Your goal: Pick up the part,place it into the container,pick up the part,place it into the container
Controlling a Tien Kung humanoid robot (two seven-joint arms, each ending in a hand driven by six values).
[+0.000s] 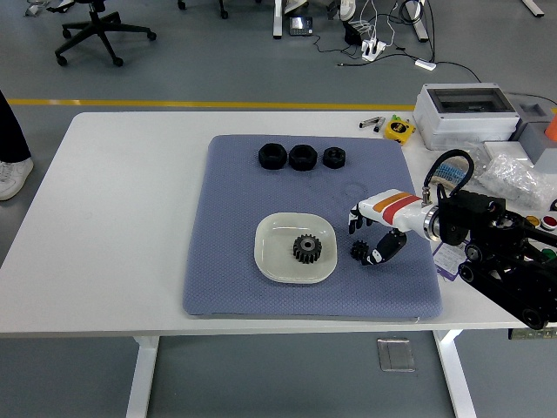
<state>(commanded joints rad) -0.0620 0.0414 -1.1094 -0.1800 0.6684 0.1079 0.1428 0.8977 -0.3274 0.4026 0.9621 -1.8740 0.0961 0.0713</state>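
Observation:
A white square dish (266, 261) sits on the blue-grey mat (231, 218) with a large black gear (306, 248) lying in it. A small black gear (358, 252) lies on the mat just right of the dish. My right hand (367, 235), white with orange and red stripes, hangs over this small gear. Its fingers (354, 218) are spread above the gear and the black thumb (385, 247) curls down beside the gear's right side, not closed on it. The left arm is out of view.
Three black nut-like parts (303, 157) stand in a row at the mat's far edge. A grey box (461, 109), a yellow item (399, 128) and plastic bags (513, 170) crowd the table's right. A person's leg (10, 139) shows at the left edge.

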